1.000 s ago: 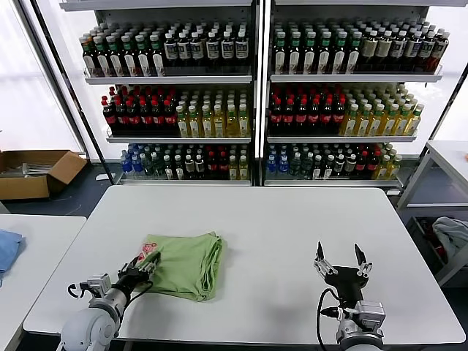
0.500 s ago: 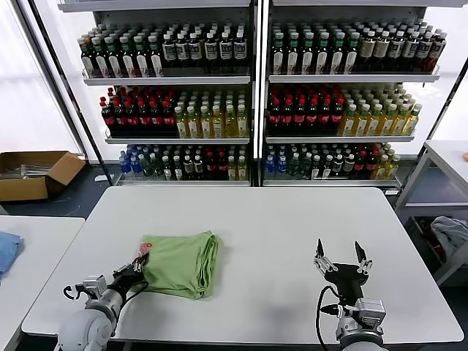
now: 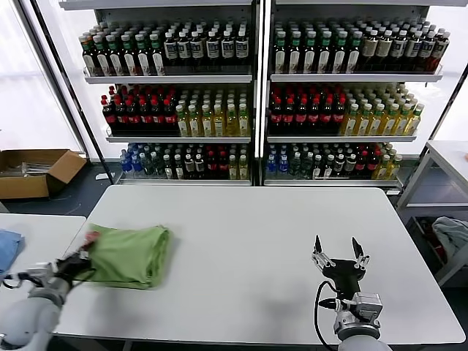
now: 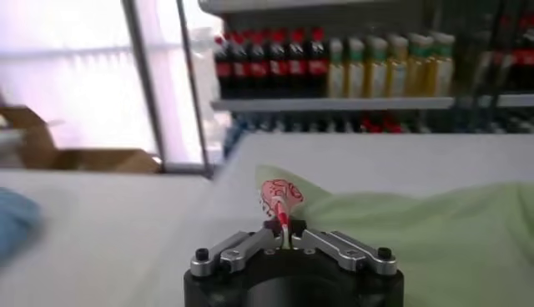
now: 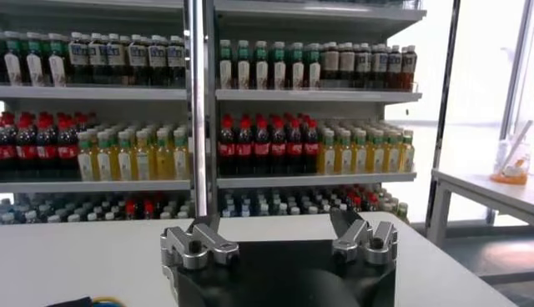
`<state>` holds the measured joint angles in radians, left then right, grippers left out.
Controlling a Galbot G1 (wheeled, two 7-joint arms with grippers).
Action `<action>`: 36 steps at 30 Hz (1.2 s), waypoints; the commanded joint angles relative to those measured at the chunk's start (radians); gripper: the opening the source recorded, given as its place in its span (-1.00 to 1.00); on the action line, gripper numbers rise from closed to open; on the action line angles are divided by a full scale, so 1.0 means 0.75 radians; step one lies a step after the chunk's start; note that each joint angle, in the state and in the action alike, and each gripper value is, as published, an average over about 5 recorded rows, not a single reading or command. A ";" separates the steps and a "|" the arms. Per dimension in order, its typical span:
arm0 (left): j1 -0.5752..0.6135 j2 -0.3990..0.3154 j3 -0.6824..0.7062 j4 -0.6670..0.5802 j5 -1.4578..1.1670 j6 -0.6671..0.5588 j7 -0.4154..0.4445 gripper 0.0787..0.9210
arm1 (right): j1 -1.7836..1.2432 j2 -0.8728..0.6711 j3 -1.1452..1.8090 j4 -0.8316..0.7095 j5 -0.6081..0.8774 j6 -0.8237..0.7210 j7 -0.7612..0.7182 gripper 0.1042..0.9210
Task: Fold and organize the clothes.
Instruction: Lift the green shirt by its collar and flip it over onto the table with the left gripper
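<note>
Shirt [image 3: 128,254] already folded into compact stack, lower left of head view, near bench [image 3: 248,234] edge. My left end effector [image 3: 79,265] pinched closed on shirt corner. Right end effector [image 3: 338,255] wide open, empty, lower right. Remaining, I judge: final placement, release.

The folded polo shirt [image 3: 130,254] hides its own collar and buttons. In the left wrist view its far side runs off the picture's edge. The left gripper [image 3: 79,265] is blurred, fingertips buried in cloth. Bottle labels [image 3: 197,47] are too small to read.
</note>
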<state>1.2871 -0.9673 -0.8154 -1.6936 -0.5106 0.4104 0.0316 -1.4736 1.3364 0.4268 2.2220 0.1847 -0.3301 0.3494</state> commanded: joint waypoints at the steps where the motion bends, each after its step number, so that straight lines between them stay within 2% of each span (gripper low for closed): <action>1: 0.030 0.405 -0.306 -0.018 0.039 -0.041 0.042 -0.94 | 0.024 0.004 -0.007 -0.021 0.006 -0.001 0.002 0.76; 4: 0.063 0.309 -0.222 -0.144 0.088 -0.040 0.054 -0.94 | 0.016 0.009 -0.005 -0.019 0.004 0.000 0.004 0.76; 8: 0.089 0.138 0.000 -0.312 0.134 -0.020 0.032 -0.94 | -0.007 0.012 0.008 -0.007 -0.001 0.000 0.006 0.76; 15: 0.044 -0.196 0.514 -0.668 0.142 0.090 -0.155 -0.94 | -0.062 0.023 0.051 -0.002 -0.025 0.006 0.006 0.76; 18: 0.021 -0.337 0.755 -0.738 0.230 0.127 -0.200 -0.94 | -0.090 0.039 0.066 0.004 -0.041 0.008 0.005 0.76; 20: 0.015 -0.400 0.873 -0.718 0.313 0.131 -0.196 -0.94 | -0.105 0.054 0.071 0.010 -0.052 0.007 0.005 0.76; 24: -0.030 -0.468 0.962 -0.556 0.444 0.120 -0.171 -0.94 | -0.123 0.079 0.067 0.021 -0.080 0.006 0.003 0.76; 27: -0.070 -0.475 0.961 -0.476 0.444 0.122 -0.167 -0.94 | -0.124 0.094 0.053 0.025 -0.101 0.001 0.000 0.76; 36: -0.120 -0.464 0.936 -0.431 0.313 0.107 -0.165 -0.94 | -0.081 0.116 0.007 -0.019 -0.142 -0.024 0.004 0.76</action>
<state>1.2435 -1.2271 -0.2491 -2.0516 -0.2711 0.4920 -0.0781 -1.5401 1.4072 0.4472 2.2273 0.1057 -0.3367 0.3496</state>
